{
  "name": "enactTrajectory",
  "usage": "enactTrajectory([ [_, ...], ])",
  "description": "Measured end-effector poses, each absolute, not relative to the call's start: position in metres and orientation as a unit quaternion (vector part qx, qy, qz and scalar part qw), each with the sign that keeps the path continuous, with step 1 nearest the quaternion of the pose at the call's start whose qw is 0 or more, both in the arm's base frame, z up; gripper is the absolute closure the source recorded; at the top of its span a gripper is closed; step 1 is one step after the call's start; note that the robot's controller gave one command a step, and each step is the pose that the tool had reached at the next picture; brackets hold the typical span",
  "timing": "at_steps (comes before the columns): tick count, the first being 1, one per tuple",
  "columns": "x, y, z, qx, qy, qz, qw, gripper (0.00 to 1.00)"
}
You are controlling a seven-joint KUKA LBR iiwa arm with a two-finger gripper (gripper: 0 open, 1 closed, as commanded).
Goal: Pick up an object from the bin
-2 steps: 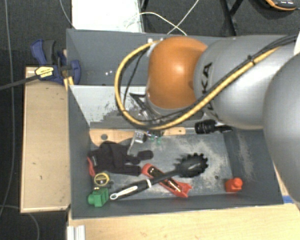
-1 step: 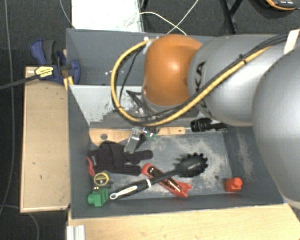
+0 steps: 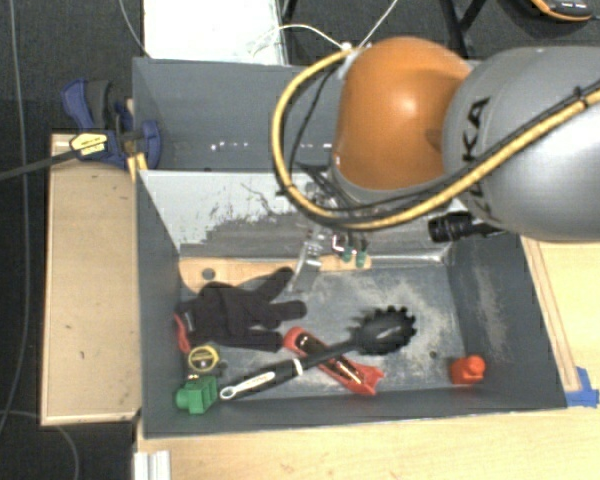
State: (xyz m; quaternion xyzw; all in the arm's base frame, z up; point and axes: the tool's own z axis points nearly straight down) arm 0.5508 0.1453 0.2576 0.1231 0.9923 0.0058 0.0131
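My gripper [image 3: 310, 258] hangs below the arm's orange cover over the middle of the bin, near the back wall. Just under and left of it lies a black glove [image 3: 235, 313], whose fingertips reach toward the gripper. The glove rests partly on a flat tan wooden piece [image 3: 235, 270] with a small hole. To the lower right of the gripper lies a black scrubbing brush, its handle running left toward the front. Nothing shows in the gripper's grasp.
Along the front of the bin lie a red-handled tool [image 3: 345, 370], a green piece [image 3: 193, 398] and a yellow-and-black tape measure [image 3: 202, 358]. A small orange object [image 3: 467, 370] sits at the front right. The arm covers the bin's back right.
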Motion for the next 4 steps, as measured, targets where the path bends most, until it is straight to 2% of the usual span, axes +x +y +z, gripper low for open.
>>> enactTrajectory([
  [1, 0.560, 0.180, 0.151, 0.132, 0.991, 0.003, 0.006, 0.00],
  [2, 0.557, 0.170, 0.160, 0.124, 0.992, 0.004, 0.008, 0.00],
  [3, 0.585, 0.164, 0.120, 0.010, 1.000, 0.003, 0.007, 0.00],
  [4, 0.567, 0.211, 0.112, 0.099, 0.995, 0.006, 0.014, 0.00],
])
